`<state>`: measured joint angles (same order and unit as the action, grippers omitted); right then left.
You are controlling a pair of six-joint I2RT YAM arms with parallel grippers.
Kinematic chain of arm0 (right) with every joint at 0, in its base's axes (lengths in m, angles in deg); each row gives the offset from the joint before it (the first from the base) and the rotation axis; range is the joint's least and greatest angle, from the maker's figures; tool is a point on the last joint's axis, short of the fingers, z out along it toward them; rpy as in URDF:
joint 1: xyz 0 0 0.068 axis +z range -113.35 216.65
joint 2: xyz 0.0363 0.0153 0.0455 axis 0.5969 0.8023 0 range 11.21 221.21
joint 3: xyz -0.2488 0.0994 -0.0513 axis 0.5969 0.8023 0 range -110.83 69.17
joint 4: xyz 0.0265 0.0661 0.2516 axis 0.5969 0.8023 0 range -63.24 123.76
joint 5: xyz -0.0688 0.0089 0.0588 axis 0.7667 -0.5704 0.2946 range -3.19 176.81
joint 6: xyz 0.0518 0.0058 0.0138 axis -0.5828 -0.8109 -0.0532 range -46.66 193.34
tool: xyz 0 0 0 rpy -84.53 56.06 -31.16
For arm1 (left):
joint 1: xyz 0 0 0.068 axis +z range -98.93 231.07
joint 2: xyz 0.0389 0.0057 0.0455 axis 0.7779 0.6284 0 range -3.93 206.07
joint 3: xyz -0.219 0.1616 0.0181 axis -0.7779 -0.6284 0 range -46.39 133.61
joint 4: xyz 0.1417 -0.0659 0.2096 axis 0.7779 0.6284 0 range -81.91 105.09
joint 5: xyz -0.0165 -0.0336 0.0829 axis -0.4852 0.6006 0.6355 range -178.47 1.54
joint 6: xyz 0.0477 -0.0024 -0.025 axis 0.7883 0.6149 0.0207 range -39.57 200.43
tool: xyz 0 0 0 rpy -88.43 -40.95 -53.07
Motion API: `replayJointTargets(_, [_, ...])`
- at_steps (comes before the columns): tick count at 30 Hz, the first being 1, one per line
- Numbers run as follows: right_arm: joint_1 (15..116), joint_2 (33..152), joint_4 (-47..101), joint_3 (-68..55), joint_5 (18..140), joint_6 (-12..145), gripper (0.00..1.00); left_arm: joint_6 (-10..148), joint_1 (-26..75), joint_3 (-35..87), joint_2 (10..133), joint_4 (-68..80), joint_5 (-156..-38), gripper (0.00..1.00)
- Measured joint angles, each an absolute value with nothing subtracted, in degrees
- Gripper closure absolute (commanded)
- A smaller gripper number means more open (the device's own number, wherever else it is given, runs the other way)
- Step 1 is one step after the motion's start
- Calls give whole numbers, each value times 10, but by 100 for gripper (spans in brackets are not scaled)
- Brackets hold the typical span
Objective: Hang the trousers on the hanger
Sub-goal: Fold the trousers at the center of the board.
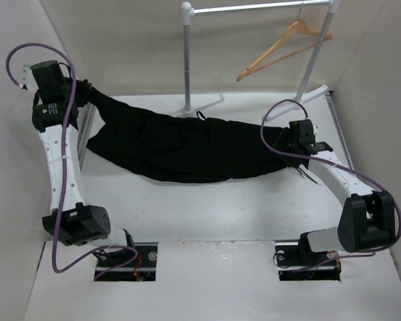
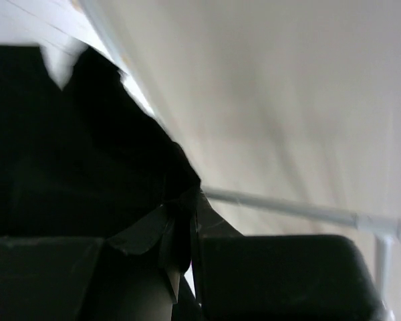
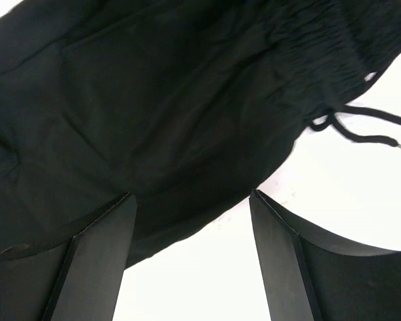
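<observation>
Black soft fabric is what is filling the middle of the scene: the trousers (image 1: 180, 150) are lying stretched across the white table (image 1: 207, 207), just on the near side of the silver rack (image 1: 187, 60) and its feet. The hanger (image 1: 284, 50) is hanging by its hook from the rack's top rail, close to the rack's right post, well apart from the trousers.

Off to the left of the rack, the left gripper (image 1: 87, 93) is pinching the far-left end of the trousers. That end is rising off the table toward it. In the left wrist view its jaws are sitting clenched on a fold of black cloth (image 2: 67, 147), with the rack's pale tube showing beyond.

On the near side of the rack's right foot, the right gripper (image 1: 291, 144) is hovering at the waistband end. In the right wrist view its jaws are standing spread, grasping nothing, over the fabric's lower edge (image 3: 154, 100). The drawstring (image 3: 361, 127) is trailing onto the table beside the gathered waistband.
</observation>
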<state>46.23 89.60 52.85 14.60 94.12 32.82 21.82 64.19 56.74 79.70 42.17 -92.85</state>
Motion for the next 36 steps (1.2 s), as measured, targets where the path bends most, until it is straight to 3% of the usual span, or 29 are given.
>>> replayJointTargets(7, [438,924,534,122,954,337,24,223,687,571,889,451,-860,94])
replayJointTargets(14, [427,958,534,81,980,356,23,255,678,804,1203,473,-776,90])
replayJointTargets(18, [427,968,540,77,989,360,22,277,672,952,1364,487,-747,67])
replayJointTargets(23, [427,964,555,77,1001,360,24,295,669,896,1389,495,-742,42])
replayJointTargets(25, [427,954,562,78,1001,361,31,305,673,836,1364,482,-740,39])
replayJointTargets(26, [427,944,562,80,1001,360,46,309,676,795,1343,474,-738,38])
replayJointTargets(27, [426,932,563,83,1000,361,70,314,679,747,1314,463,-736,38])
replayJointTargets(28, [425,919,563,87,995,362,83,319,681,697,1281,453,-733,37])
replayJointTargets(30, [418,888,560,99,985,355,90,326,685,596,1203,429,-730,36])
replayJointTargets(32, [404,856,558,120,970,344,87,331,690,493,1111,404,-728,34])
replayJointTargets(33, [397,842,557,131,963,340,81,332,690,449,1067,391,-730,33])
replayJointTargets(36, [376,808,548,177,939,325,47,333,690,348,974,347,-753,31])
